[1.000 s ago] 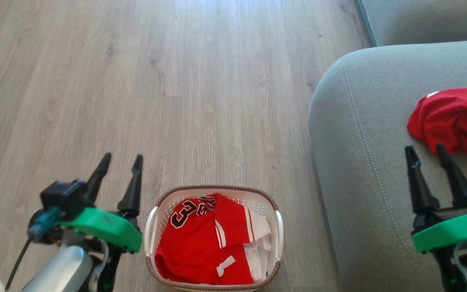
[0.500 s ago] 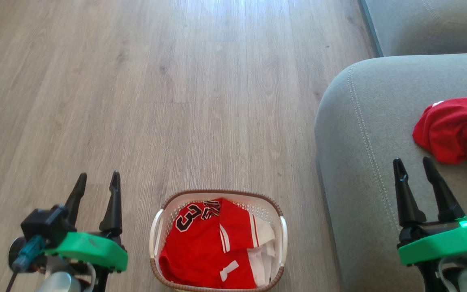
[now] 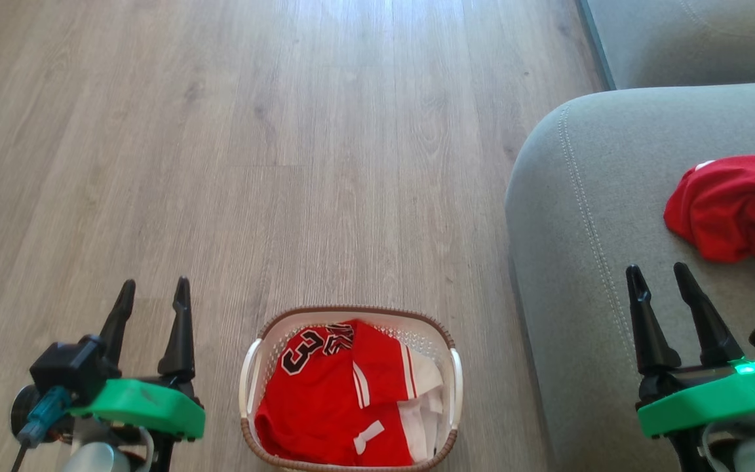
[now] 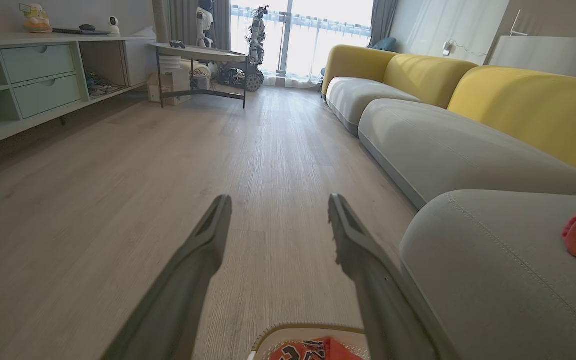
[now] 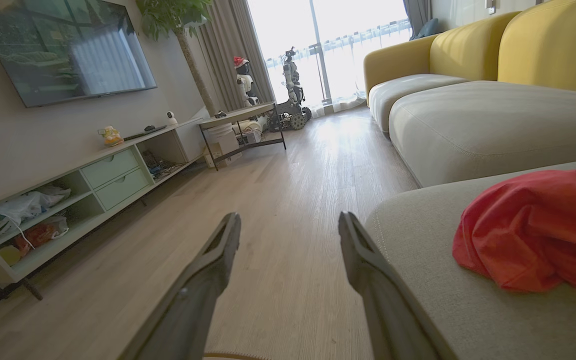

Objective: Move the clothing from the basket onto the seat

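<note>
Basket (image 3: 351, 309) stands on the wooden floor (image 3: 286, 131) at bottom centre of the head view and holds the numbered red jersey (image 3: 322, 406). Plain red garment (image 3: 738, 206) lies on the grey seat (image 3: 580, 196) at the right edge. Left fingers (image 3: 179, 328), lower left, are spread wide over the floor beside the basket, gripping nothing. Right fingers (image 3: 643, 321), lower right, are spread wide above the seat, near the plain red garment, gripping nothing.
</note>
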`<state>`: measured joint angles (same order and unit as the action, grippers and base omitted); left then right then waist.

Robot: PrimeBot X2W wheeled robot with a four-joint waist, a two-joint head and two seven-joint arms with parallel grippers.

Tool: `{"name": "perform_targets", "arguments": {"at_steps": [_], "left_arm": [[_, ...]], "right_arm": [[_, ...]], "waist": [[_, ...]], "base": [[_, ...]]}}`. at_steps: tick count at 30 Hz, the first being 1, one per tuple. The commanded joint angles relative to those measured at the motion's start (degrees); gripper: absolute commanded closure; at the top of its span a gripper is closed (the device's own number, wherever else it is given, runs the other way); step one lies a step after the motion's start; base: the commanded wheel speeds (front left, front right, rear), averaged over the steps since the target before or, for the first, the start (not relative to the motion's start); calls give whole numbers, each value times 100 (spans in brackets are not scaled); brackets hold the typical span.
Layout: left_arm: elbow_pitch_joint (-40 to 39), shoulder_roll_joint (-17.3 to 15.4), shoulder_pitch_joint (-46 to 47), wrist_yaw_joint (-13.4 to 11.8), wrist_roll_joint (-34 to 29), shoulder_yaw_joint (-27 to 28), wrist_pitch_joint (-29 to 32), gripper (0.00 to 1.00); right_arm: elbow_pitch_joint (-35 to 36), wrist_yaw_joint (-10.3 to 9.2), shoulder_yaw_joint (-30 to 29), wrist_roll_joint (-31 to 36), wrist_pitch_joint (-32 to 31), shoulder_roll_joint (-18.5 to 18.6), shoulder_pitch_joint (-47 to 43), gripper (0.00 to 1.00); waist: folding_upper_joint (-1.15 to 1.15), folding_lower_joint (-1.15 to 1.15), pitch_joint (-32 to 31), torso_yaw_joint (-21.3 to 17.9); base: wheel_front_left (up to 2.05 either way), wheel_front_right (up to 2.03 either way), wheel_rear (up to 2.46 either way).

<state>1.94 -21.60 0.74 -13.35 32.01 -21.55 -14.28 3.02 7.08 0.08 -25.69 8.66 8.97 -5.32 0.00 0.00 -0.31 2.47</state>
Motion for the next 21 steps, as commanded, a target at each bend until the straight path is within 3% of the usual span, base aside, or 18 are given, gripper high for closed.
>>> {"name": "perform_targets", "arguments": {"at_steps": [1,21], "left_arm": [[-146,-86,205,23,-49,278,-72,0],[23,116,231,251,-223,469,-72,0]], "right_arm": [[191,41,112,66,55,85,161,0],[225,41,199,66,-6,86,265,0]], "waist": [[0,0,1,-7],[0,0,92,-192]], "base": [[0,0,0],[0,0,0]]}}
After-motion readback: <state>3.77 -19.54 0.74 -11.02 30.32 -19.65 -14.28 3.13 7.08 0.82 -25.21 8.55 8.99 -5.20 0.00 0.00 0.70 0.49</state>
